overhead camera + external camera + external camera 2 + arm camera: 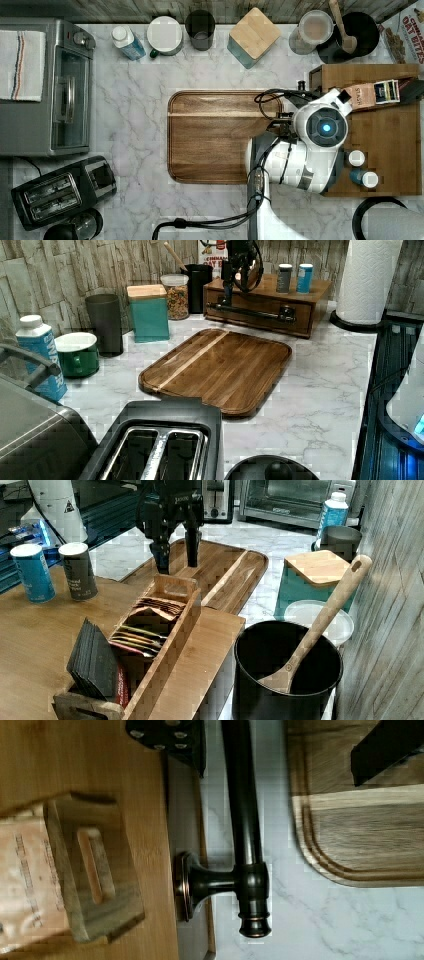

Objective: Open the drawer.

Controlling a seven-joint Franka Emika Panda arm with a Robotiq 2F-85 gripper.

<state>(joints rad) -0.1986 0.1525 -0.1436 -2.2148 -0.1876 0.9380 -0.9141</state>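
Marble counter (130, 125) carrying one dark wooden cutting board (215, 137) at its centre, one toaster oven (45, 85) and one toaster (62, 192) at the top view's left, and one bamboo box cabinet (270, 302) at the top view's right. Drawer (257, 315) set in the cabinet's front face, which looks toward the board; drawer front nearly flush with the cabinet, a narrow seam showing in the wrist view. Black bar handle (245, 825) running along the drawer front on a round post. Gripper (176, 555) poised over the handle's end, jaws spread wide: one finger (172, 740) on the cabinet side of the bar, the other (387, 750) over the board, the bar between them and untouched, nothing held. Cabinet top carrying one wooden caddy of tea packets (155, 630) and two shakers, one blue (32, 572), one dark (77, 570). Back row in the left view: one bottle (40, 355), one green mug (77, 352), one dark cup (105, 322), one teal canister (148, 312), one jar (175, 295), one black pot (285, 670) with one wooden spoon (325, 612).
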